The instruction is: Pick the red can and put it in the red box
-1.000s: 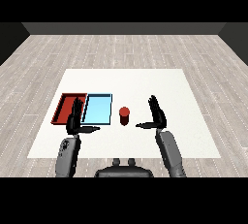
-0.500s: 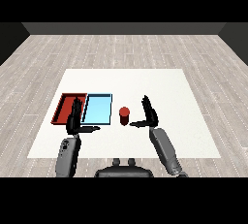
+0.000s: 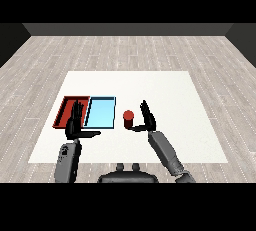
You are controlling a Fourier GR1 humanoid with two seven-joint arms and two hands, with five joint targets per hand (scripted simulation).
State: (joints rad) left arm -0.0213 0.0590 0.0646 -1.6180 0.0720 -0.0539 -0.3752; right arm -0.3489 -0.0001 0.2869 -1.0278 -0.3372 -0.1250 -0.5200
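The red can (image 3: 128, 119) is standing upright on the white table (image 3: 165, 95), just right of the light blue tray (image 3: 100, 112); the right hand (image 3: 147, 118) is waiting open beside it. It is probably light, hard and smooth, so holding it around its middle looks best; the left hand (image 3: 76, 123) is resting open near the red tray (image 3: 66, 110).

The can (image 3: 128, 119) is red with a darker red side. The red tray (image 3: 64, 110) has a dark red floor; the tray to its right (image 3: 100, 112) is light blue. Both hands, left (image 3: 76, 123) and right (image 3: 146, 119), are black on grey forearms. The table (image 3: 165, 95) is white, and the floor (image 3: 125, 50) is pale grey planks.
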